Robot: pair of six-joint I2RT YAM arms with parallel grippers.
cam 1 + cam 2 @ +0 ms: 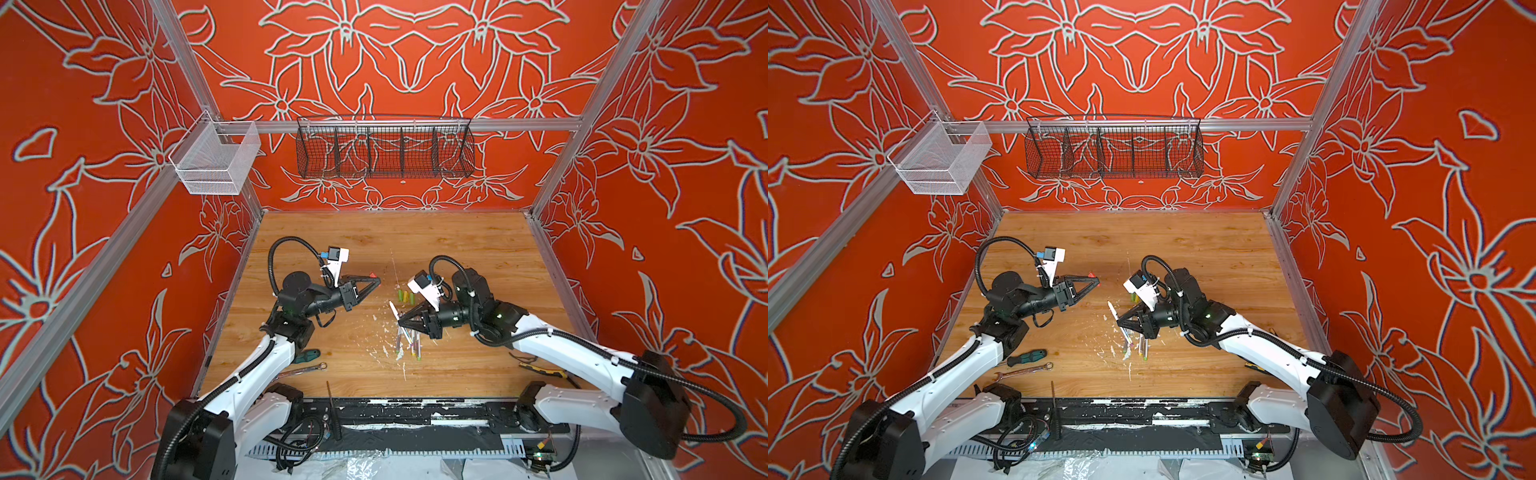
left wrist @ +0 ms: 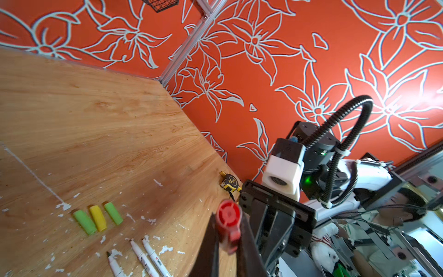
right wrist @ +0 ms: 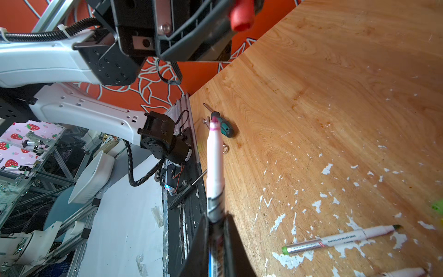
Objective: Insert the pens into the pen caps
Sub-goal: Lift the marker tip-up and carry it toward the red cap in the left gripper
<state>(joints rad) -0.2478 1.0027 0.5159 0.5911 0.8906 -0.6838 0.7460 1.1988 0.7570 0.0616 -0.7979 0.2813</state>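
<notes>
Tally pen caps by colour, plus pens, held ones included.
Green caps: 2
Yellow cap: 1
Red cap, in the left tool: 1
Pens: 4, one pen in the right tool, 3 on the table
Total: 8

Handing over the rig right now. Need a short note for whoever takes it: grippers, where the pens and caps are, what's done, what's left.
Left gripper: shut on the red cap, held above the table.
Right gripper: shut on the pink-tipped pen, also lifted; pen and cap are apart.
On the table: three loose caps side by side (green, yellow, green), and three uncapped pens lying close together near them.
Done: both parts of the first pair picked up; no pen is capped yet.
Left: join the held pair, then cap the other three.
</notes>
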